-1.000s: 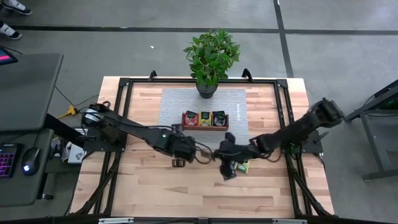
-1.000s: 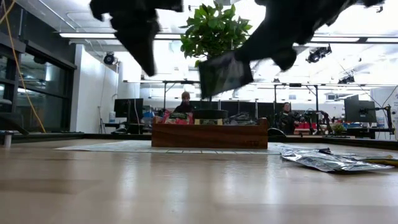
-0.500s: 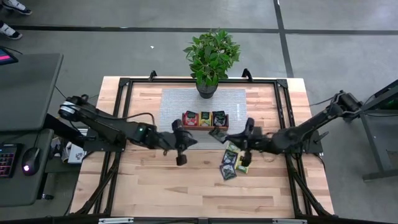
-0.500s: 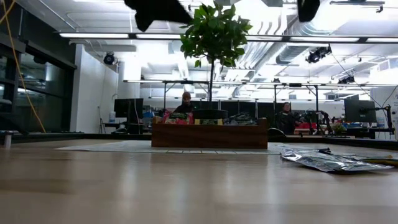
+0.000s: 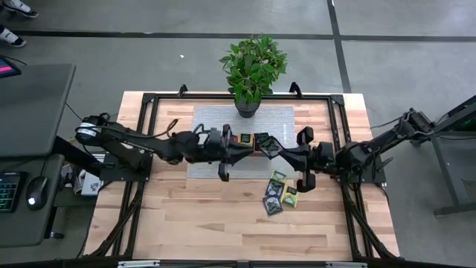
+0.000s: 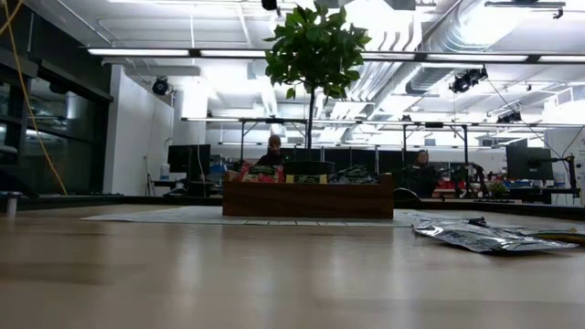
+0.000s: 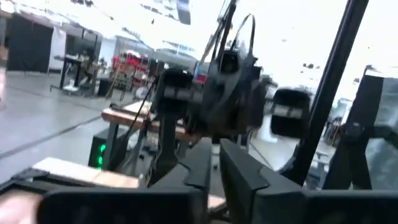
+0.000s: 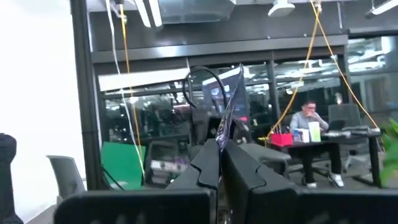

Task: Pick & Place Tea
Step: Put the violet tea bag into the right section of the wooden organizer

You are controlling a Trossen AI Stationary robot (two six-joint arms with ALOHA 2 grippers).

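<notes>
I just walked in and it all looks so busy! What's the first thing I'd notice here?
Two dark robot arms reach in from the table's two sides and nearly meet above the wooden tray. The right gripper pinches a dark tea sachet edge-on there, with the left gripper right beside it. Behind the tray stands a leafy green plant, and a few more sachets lie loose on the table nearer the front.

Behind the potted plant point(image 6: 315, 55), long ceiling lights point(image 6: 174, 52) run over desks with monitors point(image 6: 190, 157) and a seated person point(image 6: 272, 153).
</notes>
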